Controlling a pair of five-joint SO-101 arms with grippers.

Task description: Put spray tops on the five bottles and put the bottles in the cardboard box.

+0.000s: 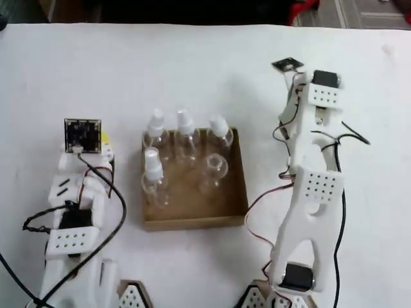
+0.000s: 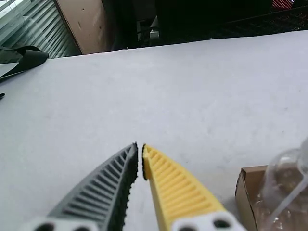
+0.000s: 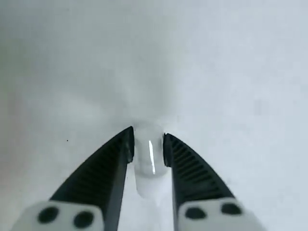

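The white table [image 1: 192, 70] carries a shallow brown cardboard box [image 1: 192, 223] between the two arms. In the box five clear plastic bottles stand upright: four wearing white spray tops [image 1: 186, 138] and one bare-necked bottle [image 1: 214, 170] in the near row, on the right arm's side. The right gripper [image 3: 147, 142], low over the table beyond the box's right edge, is clamped on a small clear spray top [image 3: 147, 163], so the open neck lies leftward and back toward the robot. The left gripper [image 2: 140, 147] is closed on nothing.

White perforated arms [image 1: 318, 189], black and red cables [image 1: 342, 212]; left gripper [image 2: 140, 147] grey and yellow; right gripper [image 3: 148, 137] black
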